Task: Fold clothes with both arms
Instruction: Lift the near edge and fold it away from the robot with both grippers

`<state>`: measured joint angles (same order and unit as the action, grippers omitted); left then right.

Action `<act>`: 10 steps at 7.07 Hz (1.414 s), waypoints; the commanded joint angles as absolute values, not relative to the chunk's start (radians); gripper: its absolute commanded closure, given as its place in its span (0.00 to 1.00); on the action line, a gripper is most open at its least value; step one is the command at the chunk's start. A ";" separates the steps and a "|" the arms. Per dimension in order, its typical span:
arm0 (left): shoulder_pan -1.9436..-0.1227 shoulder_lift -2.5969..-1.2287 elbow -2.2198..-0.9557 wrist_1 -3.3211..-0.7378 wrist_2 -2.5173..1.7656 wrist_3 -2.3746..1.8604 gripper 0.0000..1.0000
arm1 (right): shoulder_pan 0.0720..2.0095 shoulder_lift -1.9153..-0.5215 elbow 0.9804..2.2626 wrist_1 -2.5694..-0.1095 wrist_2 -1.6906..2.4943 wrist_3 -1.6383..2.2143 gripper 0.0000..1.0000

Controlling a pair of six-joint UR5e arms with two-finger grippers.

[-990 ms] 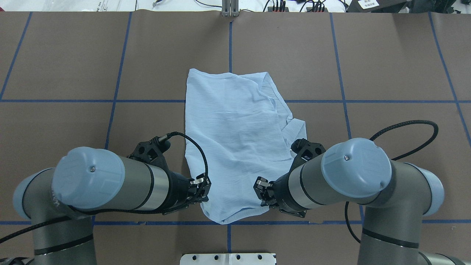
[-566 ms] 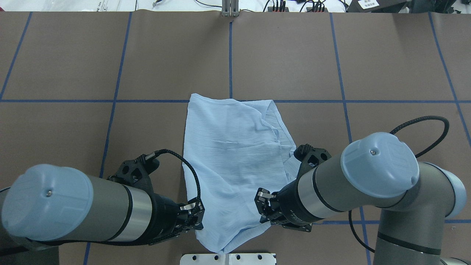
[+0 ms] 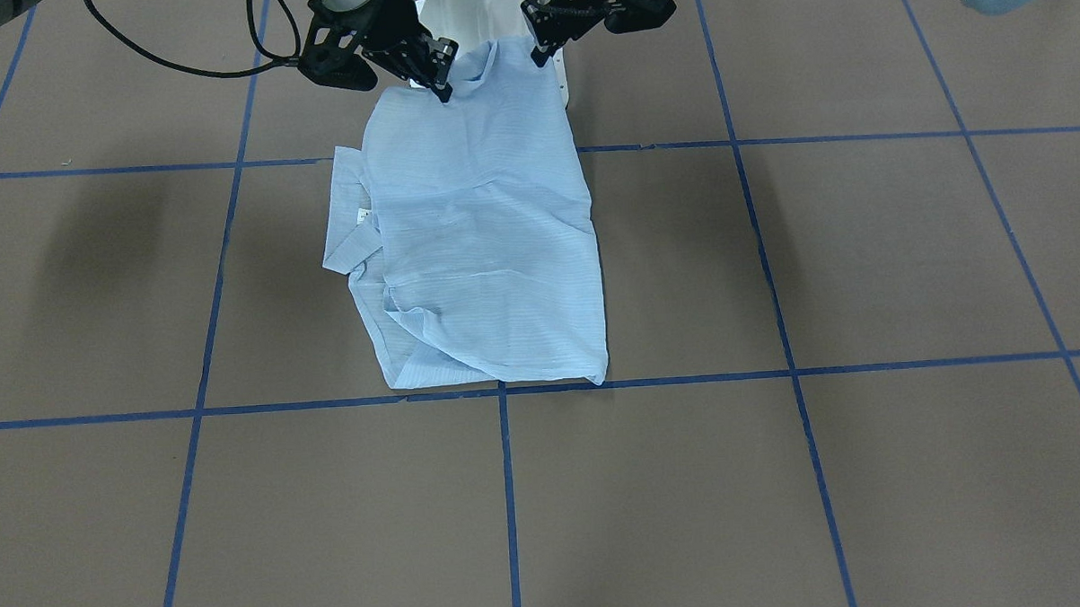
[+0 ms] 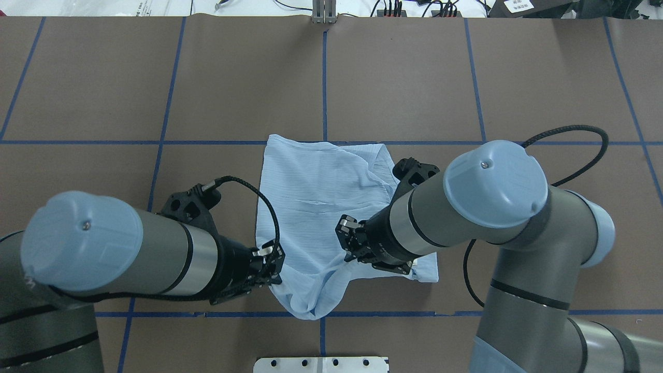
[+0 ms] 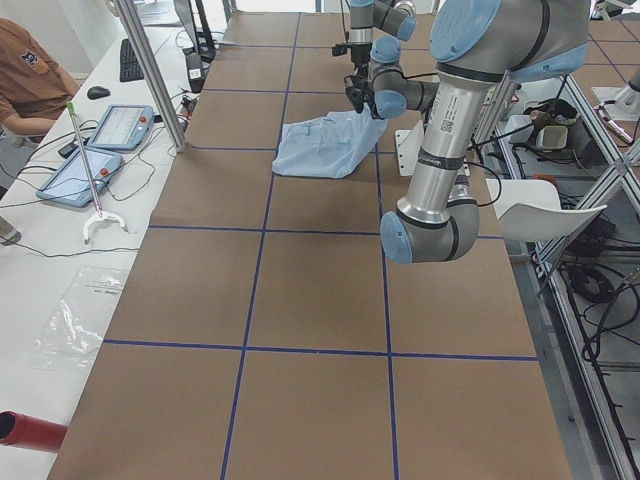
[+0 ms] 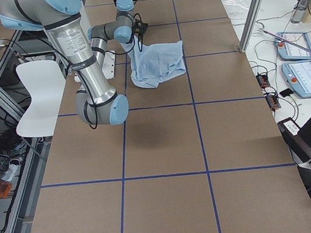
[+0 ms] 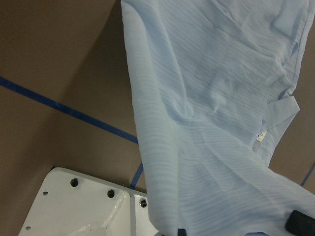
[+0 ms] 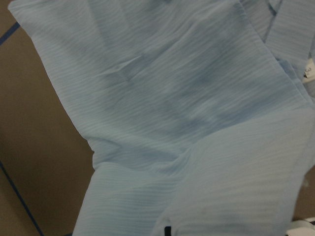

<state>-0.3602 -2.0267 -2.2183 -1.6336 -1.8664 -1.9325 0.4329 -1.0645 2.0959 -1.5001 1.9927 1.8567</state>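
Observation:
The light-blue striped shirt (image 4: 321,191) lies crumpled in the middle of the brown table, its far edge on a blue tape line. Its near hem is lifted off the table. My left gripper (image 4: 274,267) is shut on the hem's left corner. My right gripper (image 4: 346,247) is shut on the hem further right and hangs over the shirt's body. In the front-facing view the right gripper (image 3: 441,82) and the left gripper (image 3: 540,47) hold the raised edge of the shirt (image 3: 484,234). A small white label (image 7: 261,136) shows by a folded flap. Cloth fills the right wrist view (image 8: 187,98).
The white pedestal base plate (image 4: 321,364) sits at the table's near edge, just below the hanging hem. Blue tape lines (image 4: 155,142) grid the brown table. The right arm's black cable (image 4: 570,150) loops out to the right. A person (image 5: 30,70) sits beyond the table.
The shirt was first dragged toward the robot. Since then both grippers have moved up with the hem, the right one also forward and leftward over the shirt.

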 commanded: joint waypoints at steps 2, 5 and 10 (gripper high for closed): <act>-0.494 -2.042 -2.119 -1.704 -1.870 -1.885 1.00 | 0.488 -0.997 1.959 -1.497 1.928 1.769 1.00; -0.546 -2.063 -1.952 -1.857 -1.870 -1.878 1.00 | 0.578 -0.928 1.834 -1.493 1.930 1.770 1.00; -0.610 -2.135 -1.780 -1.963 -1.870 -1.872 1.00 | 0.612 -0.827 1.612 -1.486 1.931 1.755 1.00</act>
